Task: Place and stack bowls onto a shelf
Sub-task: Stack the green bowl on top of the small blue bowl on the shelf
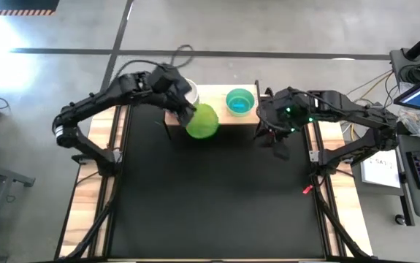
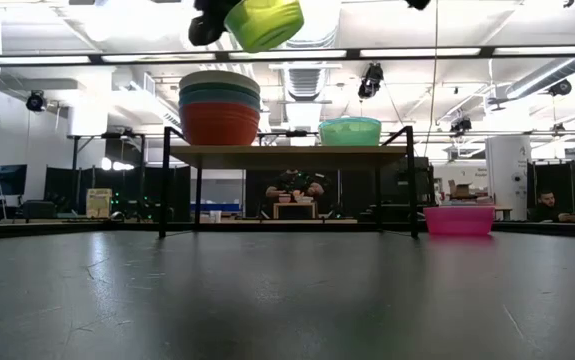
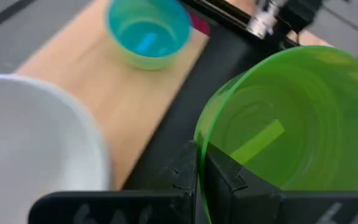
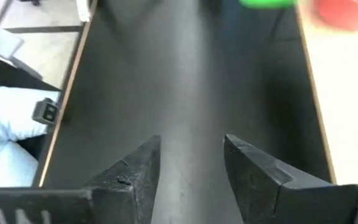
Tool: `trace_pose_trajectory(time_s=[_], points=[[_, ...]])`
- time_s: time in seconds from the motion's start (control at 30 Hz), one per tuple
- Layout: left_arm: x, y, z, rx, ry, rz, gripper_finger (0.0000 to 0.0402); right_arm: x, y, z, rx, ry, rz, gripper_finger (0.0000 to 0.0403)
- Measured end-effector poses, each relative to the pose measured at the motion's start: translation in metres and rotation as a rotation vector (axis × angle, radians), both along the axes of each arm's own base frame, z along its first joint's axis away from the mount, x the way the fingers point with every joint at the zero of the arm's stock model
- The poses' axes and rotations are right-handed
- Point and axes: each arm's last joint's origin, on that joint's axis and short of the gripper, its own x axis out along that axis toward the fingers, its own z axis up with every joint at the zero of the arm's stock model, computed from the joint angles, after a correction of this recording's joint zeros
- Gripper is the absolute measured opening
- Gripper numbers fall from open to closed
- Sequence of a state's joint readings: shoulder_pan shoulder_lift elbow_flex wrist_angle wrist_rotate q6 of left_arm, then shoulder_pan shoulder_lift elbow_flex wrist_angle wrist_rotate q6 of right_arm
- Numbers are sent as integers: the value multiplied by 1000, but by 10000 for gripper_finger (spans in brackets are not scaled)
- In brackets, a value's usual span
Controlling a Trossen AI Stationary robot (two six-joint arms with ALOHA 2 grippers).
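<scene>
Left tool [image 3: 197, 171]: clamped on rim of small green round plastic bowl [image 1: 203, 121], held above shelf's front edge | Light-wood shelf [image 1: 213, 120]: at tabletop's far edge, carries stack of larger bowls [image 2: 219, 108] and teal-blue bowl [image 1: 239, 101] | Right tool [image 4: 191, 168]: fingers apart, empty, beside shelf's right end | Pink bowl [image 2: 458, 220]: on tabletop.

Green bowl [image 1: 203, 121] — light-wood shelf [image 1: 217, 120]

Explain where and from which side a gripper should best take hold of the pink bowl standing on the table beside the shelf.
Probably the rim, from above. The pink bowl stands upright and open on the table, apart from the shelf, so one finger could go inside the wall and one outside. The open right gripper hangs nearest; the left gripper holds the green bowl.
</scene>
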State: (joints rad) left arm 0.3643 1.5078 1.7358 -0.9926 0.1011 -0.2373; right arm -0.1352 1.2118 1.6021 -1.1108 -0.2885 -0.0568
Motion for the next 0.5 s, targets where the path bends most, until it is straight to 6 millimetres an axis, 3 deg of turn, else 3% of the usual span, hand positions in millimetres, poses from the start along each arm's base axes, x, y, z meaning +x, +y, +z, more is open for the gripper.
trace_pose_trajectory(time_s=[0.2, 0.37, 0.5], points=[[33, -19, -17, -24, 50, -124, 0, 4, 24, 4, -55, -67, 152, 192], [57, -35, -35, -49, 76, -201, 0, 4, 39, 3, -169, -96, 276, 195], [78, -49, -43, -123, 1, -338, 0, 7, 48, 2, -242, -102, 328, 191]])
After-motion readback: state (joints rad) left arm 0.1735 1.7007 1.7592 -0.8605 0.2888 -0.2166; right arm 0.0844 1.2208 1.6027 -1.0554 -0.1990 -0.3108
